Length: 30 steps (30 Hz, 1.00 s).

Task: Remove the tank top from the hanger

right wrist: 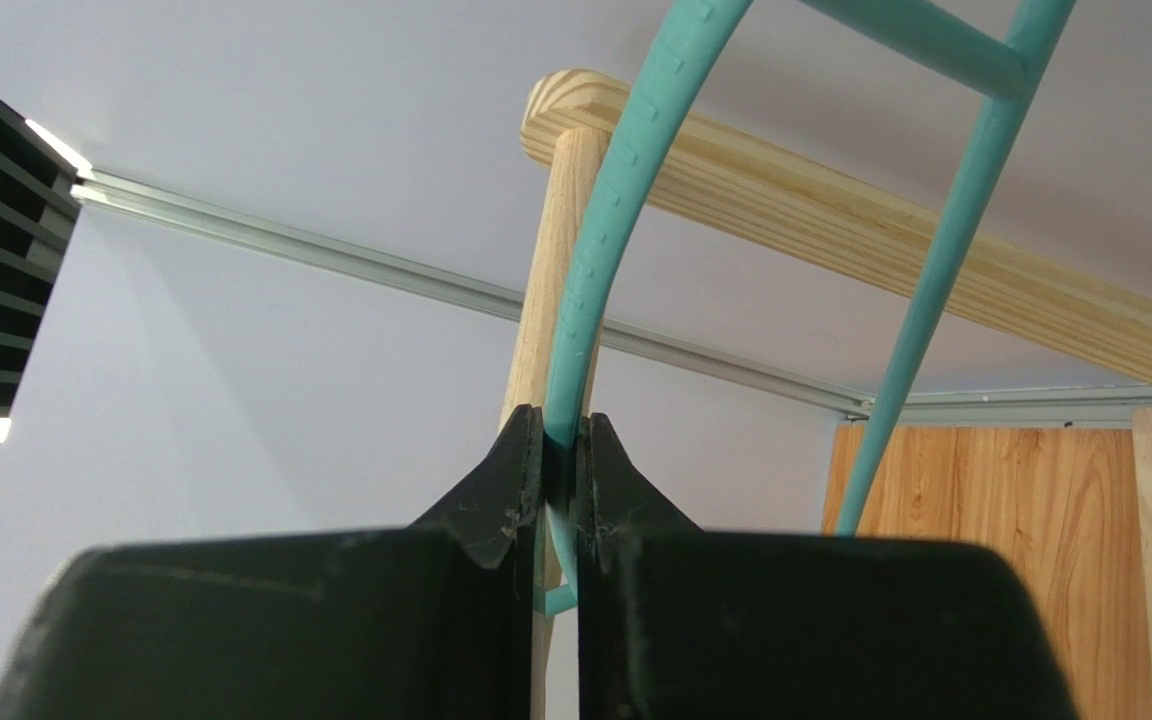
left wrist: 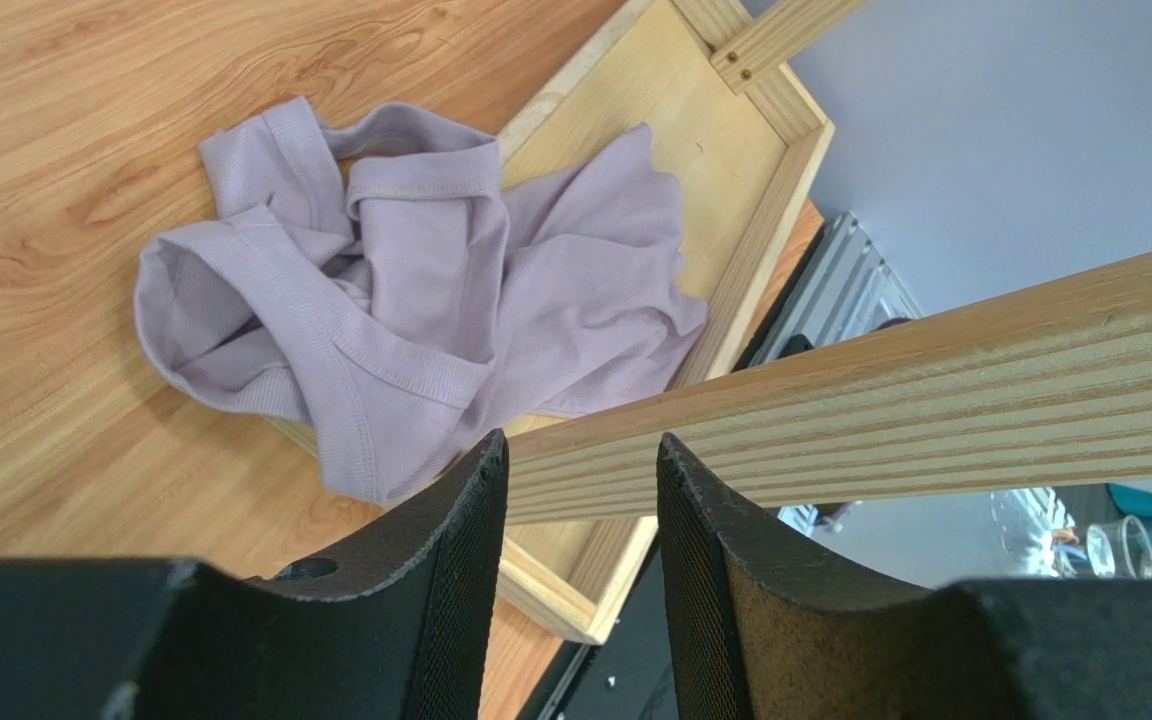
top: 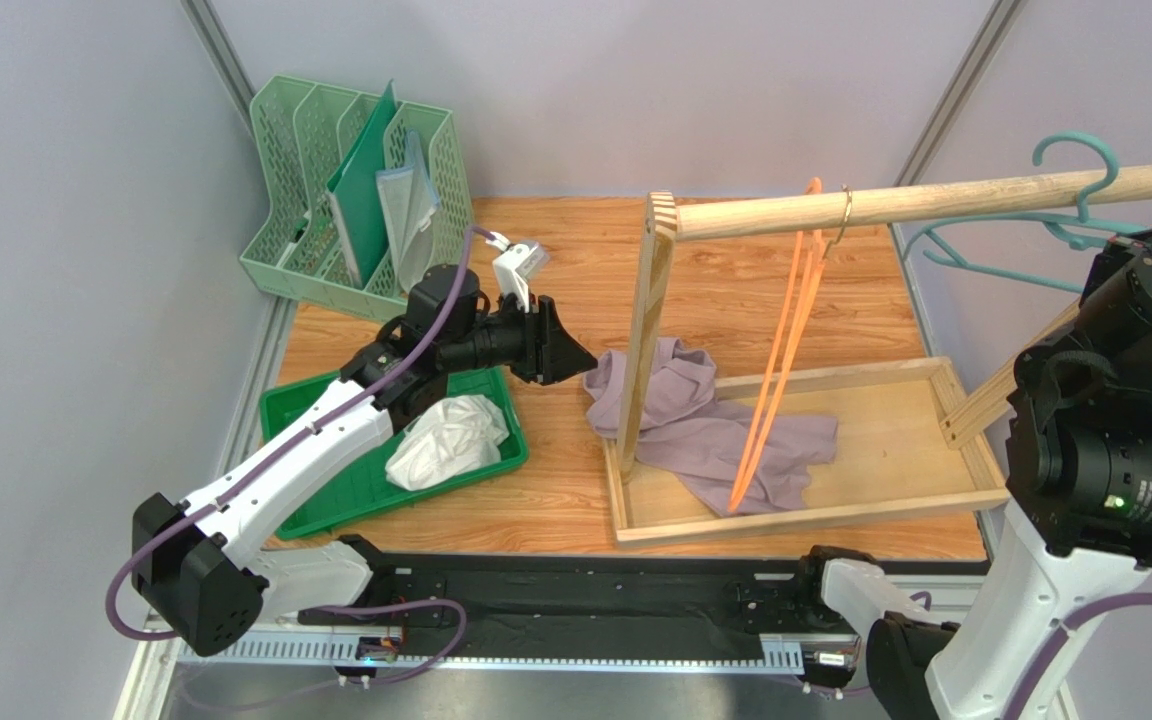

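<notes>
Tank top [top: 717,435]: mauve, crumpled, on no hanger; draped across the left rim of the wooden tray [top: 808,518], part inside, part on the table [top: 597,270].
Wooden tray: base of the clothes rack [top: 958,192], at 4 o'clock on the table in the top view; holds the larger part of the tank top.
Orange hanger: hooked on the rack rail, hanging bare, bottom end above the tank top.
Green tray [top: 372,488]: at 8 o'clock; holds one crumpled white cloth [top: 447,438].
Green file rack [top: 285,248]: at 10 o'clock; dark green board [top: 357,173] upright in one slot, grey pouch [top: 409,210] in the next slot.
Left gripper [left wrist: 582,458]: jaws about half apart, nothing clamped; at 9 o'clock of the tank top, well above it and just beside the rack post.
Right gripper [right wrist: 564,465]: jaws closed tight on a bar of the teal hanger [right wrist: 612,225]; at 3 o'clock, near the rail end.
</notes>
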Motion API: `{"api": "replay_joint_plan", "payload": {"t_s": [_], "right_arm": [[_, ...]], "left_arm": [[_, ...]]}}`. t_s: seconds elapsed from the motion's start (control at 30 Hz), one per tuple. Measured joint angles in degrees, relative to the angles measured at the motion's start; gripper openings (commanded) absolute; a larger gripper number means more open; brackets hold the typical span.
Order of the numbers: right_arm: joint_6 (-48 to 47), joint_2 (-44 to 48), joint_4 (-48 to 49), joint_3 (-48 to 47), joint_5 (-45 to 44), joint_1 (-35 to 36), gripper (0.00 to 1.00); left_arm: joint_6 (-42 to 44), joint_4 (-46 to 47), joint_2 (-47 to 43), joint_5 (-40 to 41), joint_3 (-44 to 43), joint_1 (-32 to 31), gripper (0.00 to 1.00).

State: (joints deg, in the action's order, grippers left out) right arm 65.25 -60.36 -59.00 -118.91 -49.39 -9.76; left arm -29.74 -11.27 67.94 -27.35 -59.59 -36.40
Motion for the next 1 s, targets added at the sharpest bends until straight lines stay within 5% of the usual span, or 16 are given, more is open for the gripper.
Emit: {"api": "replay_joint_plan", "payload": {"t_s": [0.63,1.0], "right_arm": [[5.99,8.79,4.13,18.56,1.49,0.15,0.02],[7.48,14.91,4.68,25.44,3.02,0.28,0.48]], "left_arm": [[-0.26,0.02,-0.02,-0.70,0.57,0.00,0.47],[-0.66,-0.07,-0.02,-0.79,0.72,0.00,0.47]]}}
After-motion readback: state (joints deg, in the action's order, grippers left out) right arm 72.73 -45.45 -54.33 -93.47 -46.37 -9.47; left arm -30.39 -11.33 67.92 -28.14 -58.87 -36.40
